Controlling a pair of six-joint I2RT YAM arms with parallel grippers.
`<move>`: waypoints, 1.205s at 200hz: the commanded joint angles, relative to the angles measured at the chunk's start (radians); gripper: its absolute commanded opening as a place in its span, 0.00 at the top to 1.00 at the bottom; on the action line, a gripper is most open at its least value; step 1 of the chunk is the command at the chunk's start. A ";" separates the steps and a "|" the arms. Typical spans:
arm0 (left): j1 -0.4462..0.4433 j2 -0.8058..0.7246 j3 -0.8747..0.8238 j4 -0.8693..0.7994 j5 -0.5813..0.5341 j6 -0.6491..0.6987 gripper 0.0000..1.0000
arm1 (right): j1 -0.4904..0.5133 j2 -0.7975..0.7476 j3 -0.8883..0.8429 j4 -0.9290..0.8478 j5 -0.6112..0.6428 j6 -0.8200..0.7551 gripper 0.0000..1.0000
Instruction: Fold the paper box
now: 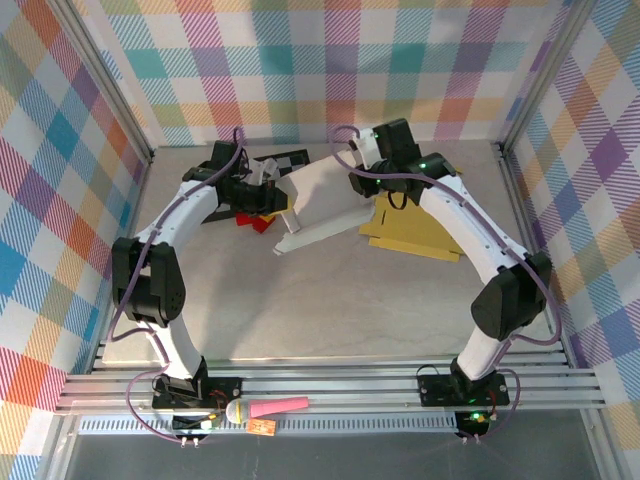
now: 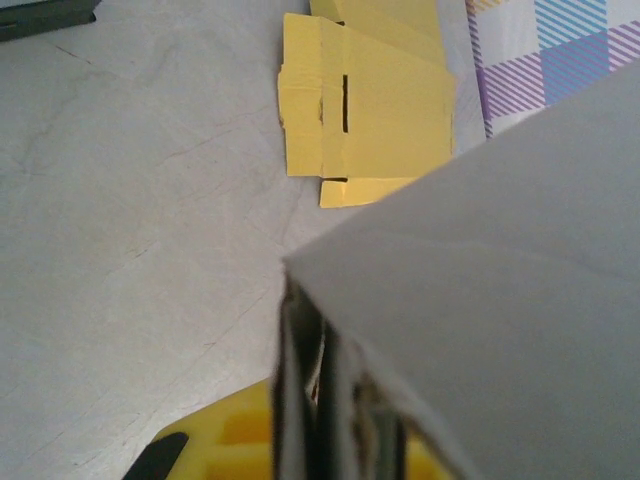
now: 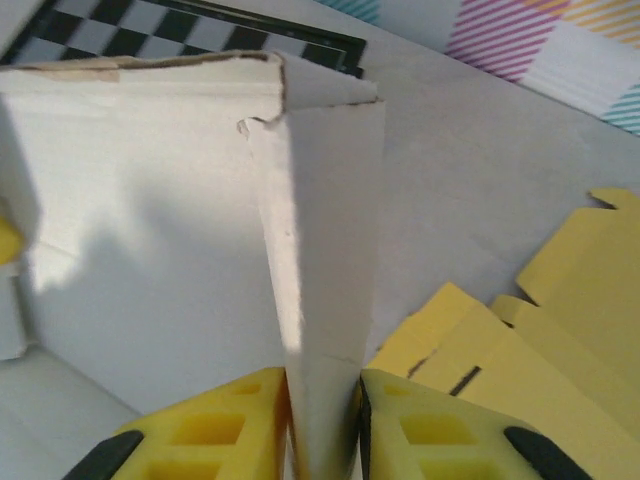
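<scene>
Mid-fold: the white paper box (image 1: 322, 205) spans between both tools. The right gripper (image 3: 322, 425) is closing on an upright flap (image 3: 325, 230) between its pads, and the left gripper (image 2: 320, 435) is clenched on the opposite edge. Next, probably, crease that flap inward.

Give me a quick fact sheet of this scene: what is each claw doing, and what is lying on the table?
Left gripper: shut on an edge of the white paper box
Right gripper: closing on an upright flap of the same box
Box state: partly folded, sides not yet closed up
Also on the table: flat yellow cardboard, to the right of the box
Far side: checkerboard panel, behind the box
</scene>
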 commanded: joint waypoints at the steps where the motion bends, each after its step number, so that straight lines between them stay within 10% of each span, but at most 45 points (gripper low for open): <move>1: -0.017 -0.056 0.007 -0.009 0.012 0.012 1.00 | 0.045 0.031 0.032 -0.044 0.148 -0.035 0.77; 59: -0.039 -0.085 0.001 -0.012 -0.057 -0.025 1.00 | 0.123 0.096 0.114 -0.111 0.371 0.044 1.00; 138: -0.112 -0.142 -0.053 0.012 -0.362 -0.158 1.00 | 0.280 0.255 0.270 -0.435 0.817 0.433 1.00; 200: -0.175 -0.198 -0.217 0.061 -0.523 -0.216 1.00 | 0.368 0.251 0.128 -0.571 0.843 0.739 1.00; 241: -0.233 -0.224 -0.390 0.159 -0.632 -0.281 1.00 | 0.402 0.115 -0.221 -0.294 0.808 0.781 1.00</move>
